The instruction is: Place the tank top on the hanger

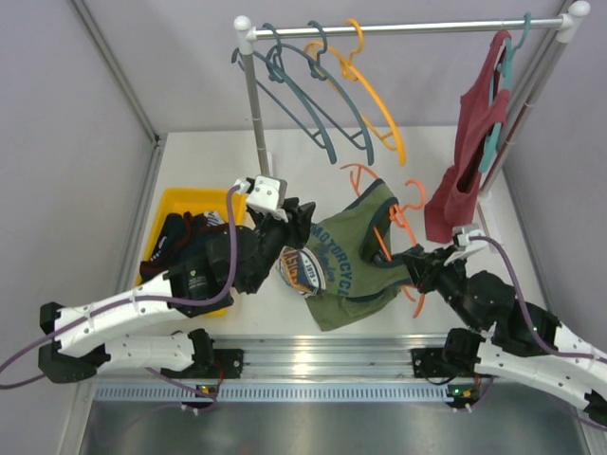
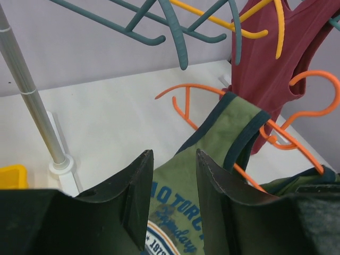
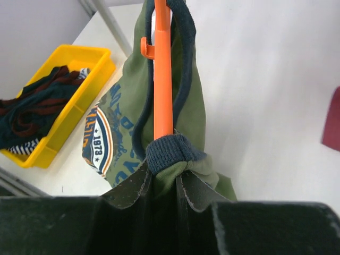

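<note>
The olive-green tank top (image 1: 346, 258) hangs bunched in mid-table with the orange hanger (image 1: 381, 237) threaded through both straps; the hanger's hook (image 1: 413, 203) points right. My right gripper (image 1: 412, 260) is shut on the navy trim and green cloth at the hanger's end; in the right wrist view the gripper (image 3: 166, 175) pinches the tank top (image 3: 117, 127) with the hanger (image 3: 163, 79) rising from the jaws. My left gripper (image 1: 296, 224) is open at the tank top's left edge. In the left wrist view the gripper (image 2: 175, 159) frames the tank top (image 2: 223, 138) and hanger (image 2: 183, 101) beyond it.
A yellow bin (image 1: 171, 202) with dark navy-and-red clothes (image 1: 180, 242) sits at the left. The rack's pole (image 1: 254, 95) stands behind, carrying teal-grey hangers (image 1: 313, 95) and an amber hanger (image 1: 379, 109). A dark red top (image 1: 469, 161) hangs at the right.
</note>
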`<state>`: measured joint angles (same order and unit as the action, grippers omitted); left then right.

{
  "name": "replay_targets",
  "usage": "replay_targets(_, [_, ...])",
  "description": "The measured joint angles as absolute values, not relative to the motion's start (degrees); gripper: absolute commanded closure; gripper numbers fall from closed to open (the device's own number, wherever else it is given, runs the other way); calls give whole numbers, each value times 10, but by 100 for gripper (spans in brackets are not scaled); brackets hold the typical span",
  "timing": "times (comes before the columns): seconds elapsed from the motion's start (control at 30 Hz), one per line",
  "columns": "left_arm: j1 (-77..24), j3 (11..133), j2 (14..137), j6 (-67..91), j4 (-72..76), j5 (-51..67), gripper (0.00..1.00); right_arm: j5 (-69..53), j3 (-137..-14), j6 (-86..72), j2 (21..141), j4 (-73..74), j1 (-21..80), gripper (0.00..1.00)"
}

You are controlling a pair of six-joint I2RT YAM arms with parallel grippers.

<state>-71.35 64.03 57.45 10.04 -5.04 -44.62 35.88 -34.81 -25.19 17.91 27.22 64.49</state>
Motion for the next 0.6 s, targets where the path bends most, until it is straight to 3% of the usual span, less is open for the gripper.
replay_targets(0.6, [-714, 645, 556, 100, -82, -444, 59, 562, -636, -246, 319, 375, 645, 100])
